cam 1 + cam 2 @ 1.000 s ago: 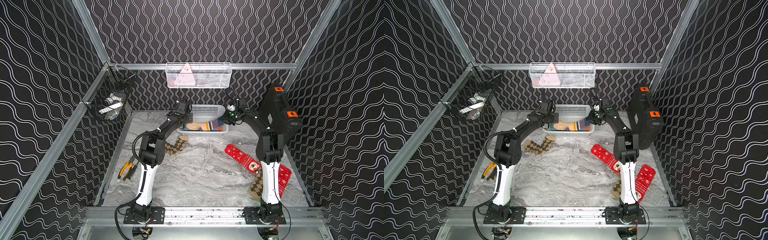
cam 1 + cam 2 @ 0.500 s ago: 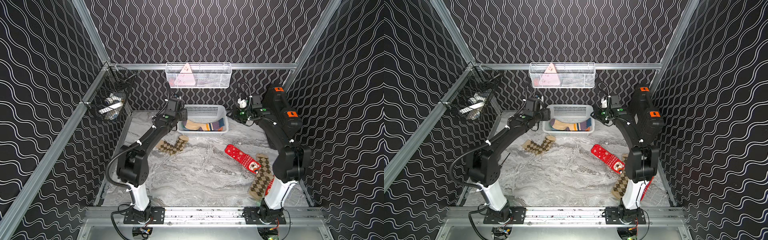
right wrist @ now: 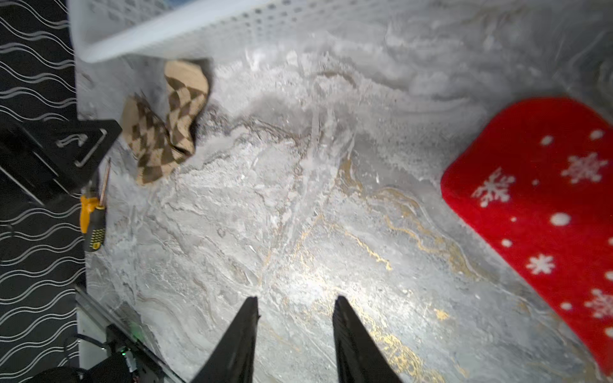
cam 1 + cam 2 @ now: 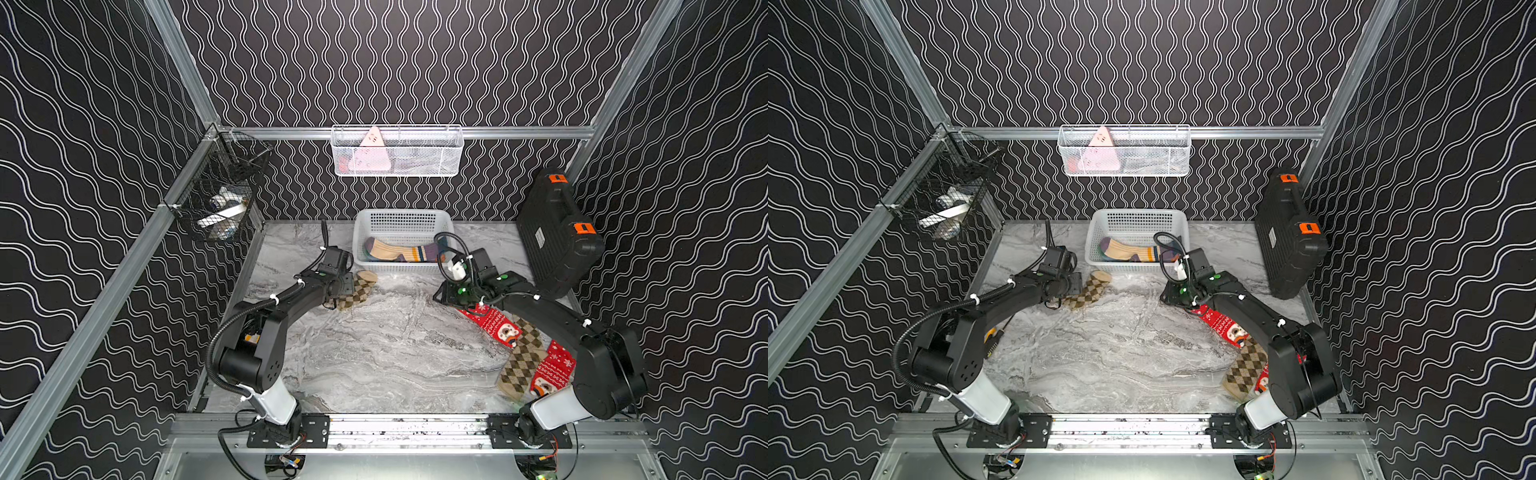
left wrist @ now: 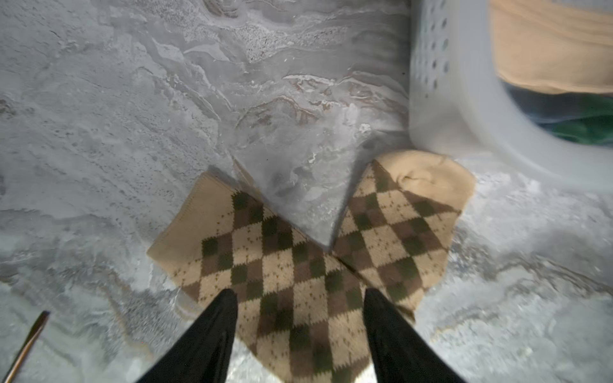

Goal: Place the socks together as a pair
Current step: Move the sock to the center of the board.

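A tan-brown argyle sock (image 4: 358, 291) (image 5: 298, 252) lies bent in a V just in front of the white basket (image 4: 401, 220). My left gripper (image 4: 345, 286) (image 5: 300, 295) hangs open right over its bend, a finger on each side. A red Christmas sock (image 4: 494, 326) (image 3: 544, 205) lies at the right, touching a second argyle sock (image 4: 521, 361), with another red sock (image 4: 550, 370) beyond it. My right gripper (image 4: 442, 297) (image 3: 295, 301) is open over bare table beside the red sock's end. A striped sock (image 4: 399, 251) lies in the basket.
A black case (image 4: 557, 232) leans on the right wall. A white wire basket (image 4: 397, 151) hangs on the back wall and a black mesh basket (image 4: 220, 195) on the left wall. A yellow-handled screwdriver (image 3: 93, 219) lies by the left arm's base.
Both arms have drawn back from the basket, and the left one has come down. The left gripper now sits over the argyle sock, and the right gripper over the table near the red sock.
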Controlling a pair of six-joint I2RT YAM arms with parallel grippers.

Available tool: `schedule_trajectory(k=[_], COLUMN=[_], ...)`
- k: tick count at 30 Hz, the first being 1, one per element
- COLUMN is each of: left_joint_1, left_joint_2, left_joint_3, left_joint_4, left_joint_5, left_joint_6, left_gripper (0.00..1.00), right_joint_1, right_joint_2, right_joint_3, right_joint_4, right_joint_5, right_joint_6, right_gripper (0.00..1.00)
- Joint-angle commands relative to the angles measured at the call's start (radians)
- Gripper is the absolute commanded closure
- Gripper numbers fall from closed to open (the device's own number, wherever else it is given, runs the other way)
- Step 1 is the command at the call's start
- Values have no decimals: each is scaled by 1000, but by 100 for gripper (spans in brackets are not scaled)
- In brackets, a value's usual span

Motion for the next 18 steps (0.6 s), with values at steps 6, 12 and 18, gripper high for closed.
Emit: schedule_trajectory(k=[6, 12, 18], left_joint_1=[0, -64, -201], left_joint_2=[36, -66, -83], left_joint_3=[-64, -195, -267], left_joint_4=[102, 136, 164], left_joint_5=[115, 160, 175], left_joint_6=[-61, -96, -138], left_gripper=[82, 85, 80], right_joint_1=[42, 41, 42], right_joint_2=[-62, -118, -195], right_joint_3=[-23, -40, -64], right_joint_4=[0, -28, -52], right_joint_5=[41, 47, 47], right_joint_6=[7, 0, 5], right_gripper=[64, 66, 66])
